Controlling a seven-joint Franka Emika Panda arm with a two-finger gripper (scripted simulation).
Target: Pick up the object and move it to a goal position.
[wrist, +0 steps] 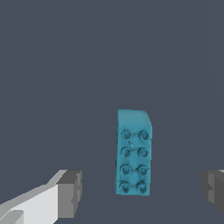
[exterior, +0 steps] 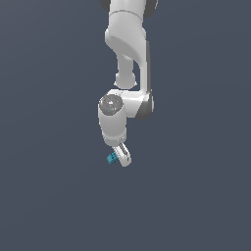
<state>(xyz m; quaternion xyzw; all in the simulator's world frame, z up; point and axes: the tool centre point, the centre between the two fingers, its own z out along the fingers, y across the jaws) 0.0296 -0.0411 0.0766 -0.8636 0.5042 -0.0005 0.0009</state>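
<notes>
My white two-fingered end effector stands spread and released, its grey pads on either side of the small teal-blue rectangular studded brick with clear space on both flanks; nothing is gripped. The brick lies flat on the plain dark grey bench, studs upward, its long axis running across the line between my pads, so the closing direction already suits its narrow width. In the exterior view the brick shows just beside my fingertips, at about their level. No bench edge or corner is visible in either view, so I cannot place the brick against them. My assessment: the approach stage of the pick is in hand, grasp not yet made. The next move calls for settling until the pads bracket the brick's sides, centring slightly since it sits nearer one pad, then closing and lifting. No goal marker is visible. The surface is uniform, featureless; no walls or other room features appear.
</notes>
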